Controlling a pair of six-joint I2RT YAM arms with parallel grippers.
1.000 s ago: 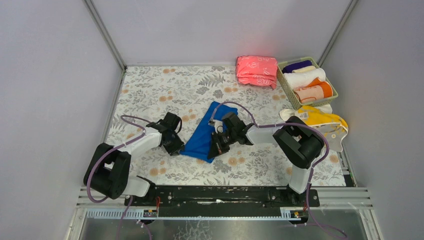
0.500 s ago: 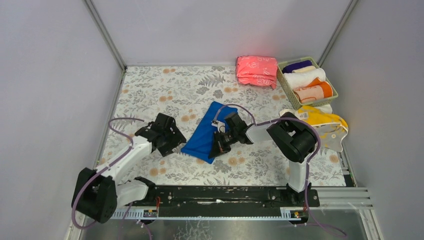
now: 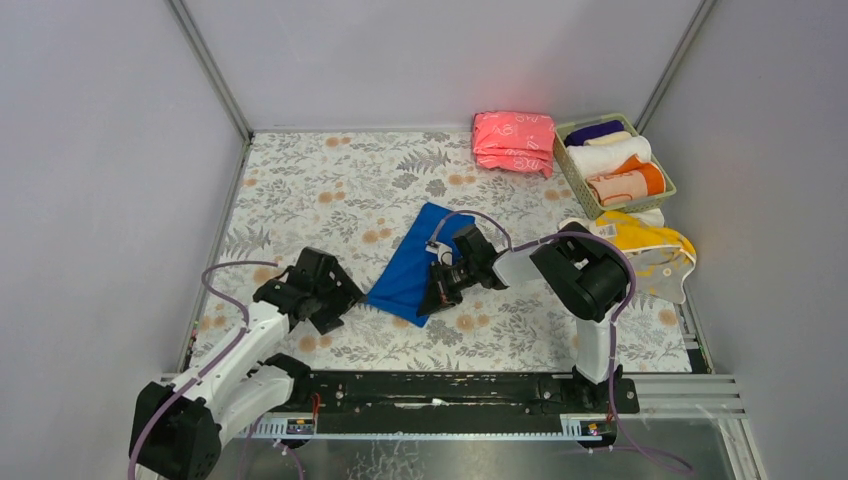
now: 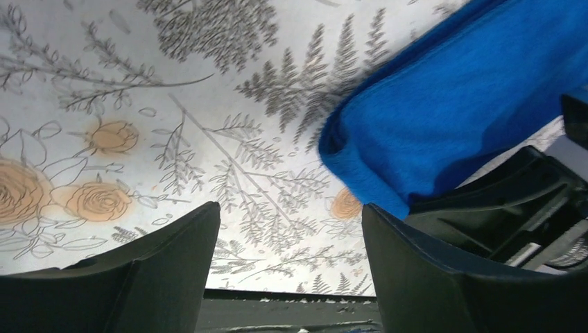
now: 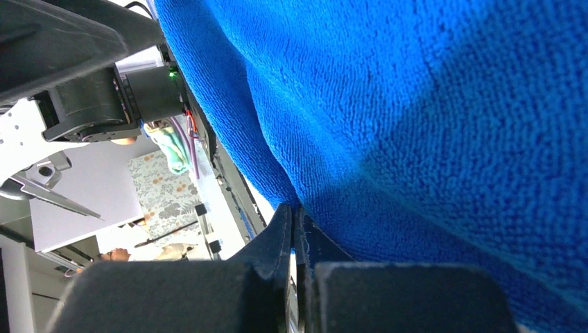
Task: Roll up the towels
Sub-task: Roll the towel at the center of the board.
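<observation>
Top external view: right gripper (image 3: 436, 295) clenched on near edge of blue towel (image 3: 412, 268); left gripper (image 3: 338, 303) released, just left of towel, apart from it.

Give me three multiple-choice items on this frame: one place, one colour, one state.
1. The pink stack lies: A left of the basket; B in the basket; C at the near edge.
2. The right tool grips a towel coloured: A yellow; B blue; C orange.
3. The left tool is: A shut on cloth; B open and empty; C out of view.
A: the stack sits beside the basket's left wall. B: blue cloth fills its wrist view, pinched. B: jaws apart, nothing between.
</observation>
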